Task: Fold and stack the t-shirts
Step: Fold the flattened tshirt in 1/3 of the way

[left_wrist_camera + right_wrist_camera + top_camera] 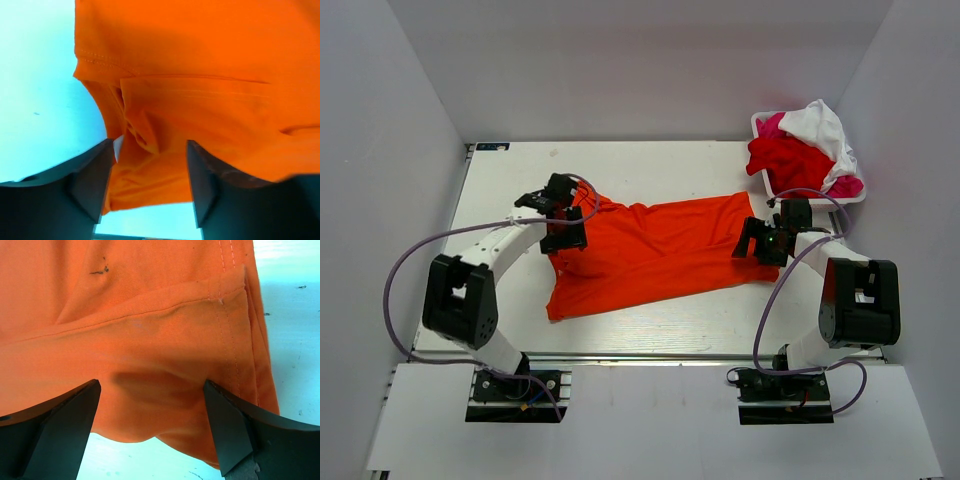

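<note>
Left gripper [560, 218] sits at the left end of the orange t-shirt [660, 250]. Its two fingers are apart, not very wide, and a bunch of orange cloth is below them. In the left wrist view the left gripper [147, 150] is above folds of the orange t-shirt [200, 75]. It is not squeezing the cloth.

Right gripper [750, 240] is at the right end of the shirt. Its fingers are spread wide. In the right wrist view the right gripper [150, 390] has the stitched edge of the orange t-shirt [150, 330] lying between its fingers. They are not pinching it.

The shirt lies spread out across the middle of the white table [650, 165], a bit wrinkled.

At the far right corner is a white basket [757, 120]. A red t-shirt [785, 160], a white t-shirt [825, 125] and a pink t-shirt [847, 185] are piled in it.
</note>
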Tool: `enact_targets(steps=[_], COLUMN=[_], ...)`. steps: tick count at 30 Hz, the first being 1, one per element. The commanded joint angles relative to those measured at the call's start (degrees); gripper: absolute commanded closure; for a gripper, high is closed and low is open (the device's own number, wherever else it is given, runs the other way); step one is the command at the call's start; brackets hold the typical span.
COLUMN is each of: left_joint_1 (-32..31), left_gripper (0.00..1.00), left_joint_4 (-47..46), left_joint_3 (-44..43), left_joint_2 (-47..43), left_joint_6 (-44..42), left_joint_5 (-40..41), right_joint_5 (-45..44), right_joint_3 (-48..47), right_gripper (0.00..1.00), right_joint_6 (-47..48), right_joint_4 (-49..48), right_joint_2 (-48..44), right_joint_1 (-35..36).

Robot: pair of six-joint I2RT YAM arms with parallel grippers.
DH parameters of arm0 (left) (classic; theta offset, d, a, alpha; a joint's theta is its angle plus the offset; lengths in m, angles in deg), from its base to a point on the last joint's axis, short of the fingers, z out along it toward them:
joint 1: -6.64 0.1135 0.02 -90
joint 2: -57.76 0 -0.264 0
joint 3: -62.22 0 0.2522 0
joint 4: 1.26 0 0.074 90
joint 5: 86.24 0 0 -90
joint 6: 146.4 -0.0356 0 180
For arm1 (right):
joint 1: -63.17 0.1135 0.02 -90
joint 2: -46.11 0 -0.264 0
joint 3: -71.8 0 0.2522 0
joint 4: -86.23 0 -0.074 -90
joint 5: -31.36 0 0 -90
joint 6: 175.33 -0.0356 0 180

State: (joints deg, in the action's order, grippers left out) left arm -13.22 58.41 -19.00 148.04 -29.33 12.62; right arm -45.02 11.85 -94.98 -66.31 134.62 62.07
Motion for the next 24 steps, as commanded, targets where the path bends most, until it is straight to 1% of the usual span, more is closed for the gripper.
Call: enact_targets(steps=[1,3,4,5,7,10,11,17,21,22,23,24], left_joint_1=[-0.18,-0.18,-0.18,-0.18,-0.18,-0.18,-0.18,-0.18,-0.18,-0.18,-0.18,-0.18], left_gripper=[0.32,0.39,0.43,0.50,0.60,0.84,1.00,1.00,1.00,1.00,1.00,1.00], left_joint_4=[-1.25,-3.71,-4.77,-6.52,-8.20,-8.82,-8.82,-10.14,-14.87,-18.80,-21.36,-23.74], left_joint_3=[0.75,0.75,1.54,2.15,2.94,3.48,3.48,4.00,6.20,8.03,9.27,11.19], left_joint_2=[3.58,5.69,5.70,5.70,5.70,4.99,4.99,2.45,-1.85,-3.95,-4.93,-5.72], left_joint_6=[0.44,0.44,0.44,0.44,0.44,1.05,1.06,-0.26,-4.91,-6.66,-10.86,-13.07], left_joint_5=[1.08,-0.42,-0.95,-2.08,-3.23,-2.37,-2.36,-2.36,-2.88,-4.02,-7.86,-10.68], right_joint_5=[-1.50,-1.67,-1.94,-1.94,-2.03,-2.29,-2.29,-2.11,-2.46,-2.55,-2.47,-2.47], right_joint_3=[0.14,0.23,0.14,0.23,0.40,0.40,0.40,0.32,0.23,0.23,0.49,0.40], right_gripper=[0.10,0.10,0.10,0.10,0.10,0.10,0.10,0.10,0.10,0.10,0.10,0.10], right_joint_6=[0.42,0.51,0.60,0.51,0.34,0.42,0.16,0.51,0.42,0.60,0.42,0.60], right_joint_4=[1.86,2.04,1.86,1.86,2.04,1.95,2.04,2.21,2.39,2.39,2.39,2.30], right_joint_2=[0.87,0.52,0.44,0.52,0.35,0.43,0.35,0.79,0.88,0.88,0.70,0.70], right_joint_1=[-0.21,-0.30,-0.22,-0.30,-0.22,-0.30,-0.30,-0.30,-0.30,-0.22,-0.21,-0.21])
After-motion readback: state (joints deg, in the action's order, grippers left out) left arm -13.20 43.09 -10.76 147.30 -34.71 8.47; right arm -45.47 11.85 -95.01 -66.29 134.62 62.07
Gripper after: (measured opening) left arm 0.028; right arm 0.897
